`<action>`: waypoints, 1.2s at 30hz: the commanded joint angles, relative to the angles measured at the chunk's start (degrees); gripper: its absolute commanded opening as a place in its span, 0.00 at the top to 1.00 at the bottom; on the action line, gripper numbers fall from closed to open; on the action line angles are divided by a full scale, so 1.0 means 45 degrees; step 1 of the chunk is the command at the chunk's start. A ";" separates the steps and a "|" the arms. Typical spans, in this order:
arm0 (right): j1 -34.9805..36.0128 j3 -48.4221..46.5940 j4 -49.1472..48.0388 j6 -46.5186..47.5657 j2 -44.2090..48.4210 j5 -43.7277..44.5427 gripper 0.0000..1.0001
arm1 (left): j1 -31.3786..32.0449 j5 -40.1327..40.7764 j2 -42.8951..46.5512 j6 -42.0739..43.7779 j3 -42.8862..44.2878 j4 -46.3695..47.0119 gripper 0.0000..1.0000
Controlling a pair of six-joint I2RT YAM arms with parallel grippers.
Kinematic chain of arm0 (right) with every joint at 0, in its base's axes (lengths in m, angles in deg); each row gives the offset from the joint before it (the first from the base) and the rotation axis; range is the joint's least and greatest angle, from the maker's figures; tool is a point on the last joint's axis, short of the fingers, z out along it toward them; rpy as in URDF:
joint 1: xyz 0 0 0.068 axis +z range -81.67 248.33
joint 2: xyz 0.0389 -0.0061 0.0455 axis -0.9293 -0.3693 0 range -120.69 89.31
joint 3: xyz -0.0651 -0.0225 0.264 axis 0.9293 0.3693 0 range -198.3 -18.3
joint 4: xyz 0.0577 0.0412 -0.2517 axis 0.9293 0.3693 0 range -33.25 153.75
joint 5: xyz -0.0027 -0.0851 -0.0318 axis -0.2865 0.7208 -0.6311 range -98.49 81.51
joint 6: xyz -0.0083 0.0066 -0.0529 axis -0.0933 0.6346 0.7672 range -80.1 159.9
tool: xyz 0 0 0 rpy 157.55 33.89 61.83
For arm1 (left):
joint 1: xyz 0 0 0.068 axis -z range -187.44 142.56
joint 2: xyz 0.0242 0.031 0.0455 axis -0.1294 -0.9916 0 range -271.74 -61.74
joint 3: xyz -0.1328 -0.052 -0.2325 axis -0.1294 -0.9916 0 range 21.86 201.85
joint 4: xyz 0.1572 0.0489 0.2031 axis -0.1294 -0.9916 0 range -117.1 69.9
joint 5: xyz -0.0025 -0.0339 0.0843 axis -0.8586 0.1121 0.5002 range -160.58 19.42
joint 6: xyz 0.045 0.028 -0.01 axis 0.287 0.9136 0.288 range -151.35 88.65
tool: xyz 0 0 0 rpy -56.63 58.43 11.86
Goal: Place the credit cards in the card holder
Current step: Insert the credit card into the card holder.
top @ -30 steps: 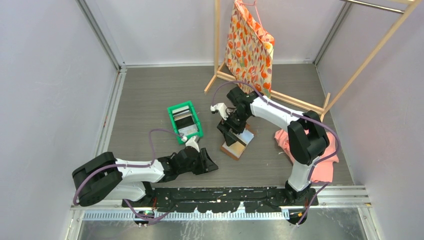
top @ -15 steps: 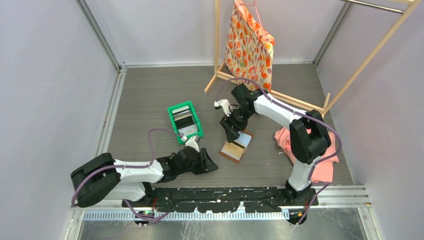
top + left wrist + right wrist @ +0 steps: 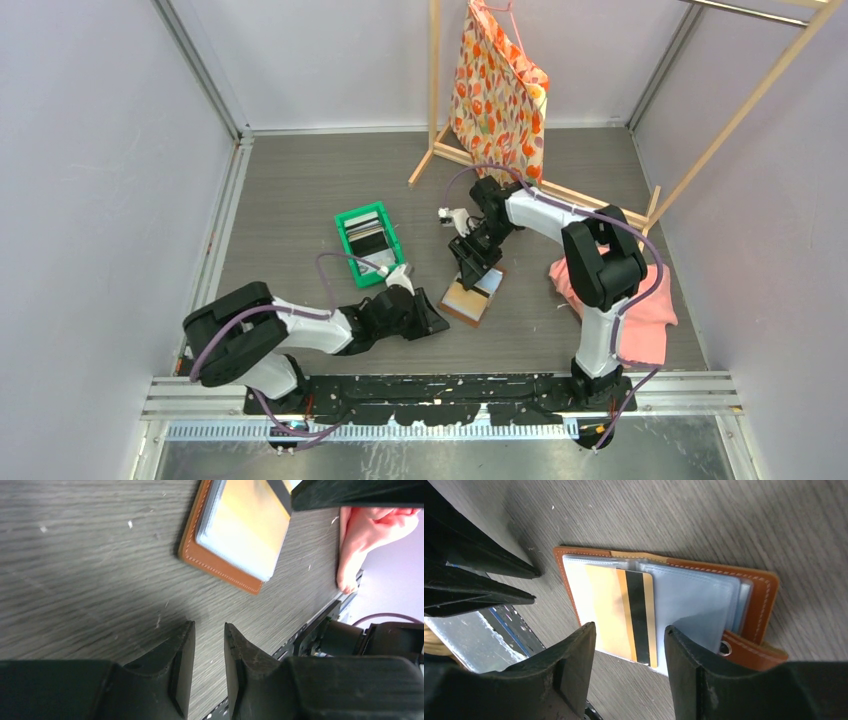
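Observation:
The card holder [image 3: 472,297] lies open on the grey floor, brown leather with light-blue sleeves [image 3: 696,605]. A gold credit card [image 3: 623,614] with a black stripe lies flat on its left half, also seen in the left wrist view [image 3: 245,527]. More credit cards [image 3: 366,238] lie in the green bin [image 3: 394,238]. My right gripper [image 3: 630,630] hovers open over the holder's far edge, straddling the gold card without touching it. My left gripper [image 3: 209,627] sits low on the floor just left of the holder [image 3: 220,567], open by a narrow gap with nothing in it.
A pink cloth [image 3: 625,305] lies to the right of the holder. A wooden rack [image 3: 436,90] with a floral bag [image 3: 500,95] stands at the back. The black base rail [image 3: 450,388] runs along the near edge. Left fingers [image 3: 499,582] show close beside the holder.
The left gripper slid right toward the card holder and its jaws narrowed. The right gripper moved lower over the holder and its jaws also narrowed.

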 commanded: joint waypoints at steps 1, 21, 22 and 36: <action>0.0084 0.0196 0.0254 0.0037 -0.0001 -0.0226 0.45 | 0.0022 0.0455 -0.1086 -0.0425 0.0495 0.1239 0.72; 0.0353 0.0154 0.0719 0.0115 0.0863 -0.1236 0.61 | 0.0013 0.0860 -0.2027 -0.0355 0.0387 0.1974 0.74; 0.0311 0.0392 0.0231 -0.0076 0.1173 -0.0738 0.60 | -0.0001 0.0870 -0.1943 -0.0351 0.0366 0.1880 0.74; 0.0750 0.0600 -0.0233 -0.0509 -0.0114 0.0581 0.64 | -0.0052 0.0458 -0.2491 -0.0369 0.0594 0.2227 0.74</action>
